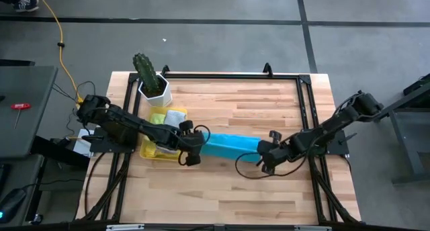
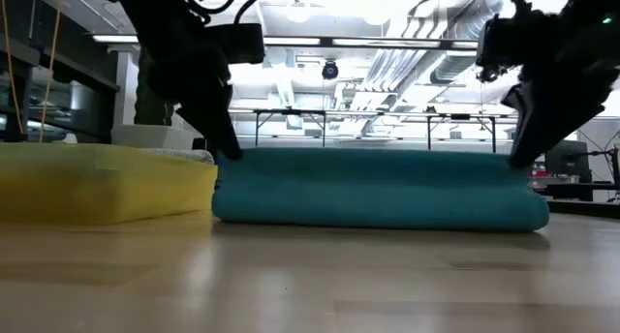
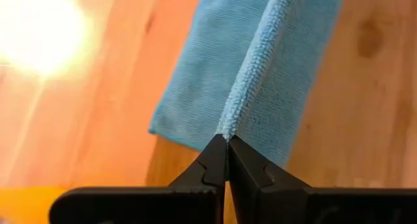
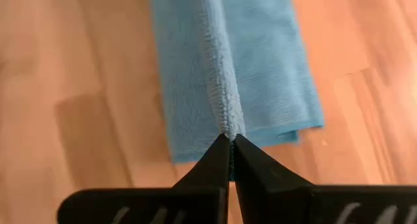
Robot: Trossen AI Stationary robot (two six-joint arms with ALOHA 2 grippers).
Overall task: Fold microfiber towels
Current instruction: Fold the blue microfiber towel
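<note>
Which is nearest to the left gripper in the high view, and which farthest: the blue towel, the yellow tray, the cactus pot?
1. Blue towel: pinched in the left gripper.
2. Yellow tray: just beside it, under the arm.
3. Cactus pot: farthest, at the table's back edge.

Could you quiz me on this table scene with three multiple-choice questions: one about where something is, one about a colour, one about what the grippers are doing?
1. Where does the cactus in the white pot stand?
A. At the table's far left corner, behind the yellow tray
B. In the middle of the table
C. Beside the right arm

2. What colour is the towel between the two arms?
A. Grey
B. Light blue
C. Lime green

3. How do the left gripper and the right gripper stand?
A. Both wide open above the towel
B. One open, one shut
C. Both shut, each pinching an end of the towel's raised fold

Answers: 1 A, the high view shows the pot at that corner by the tray. 2 B, both wrist views show blue cloth. 3 C, each wrist view shows fingers closed on the towel's ridge.
</note>
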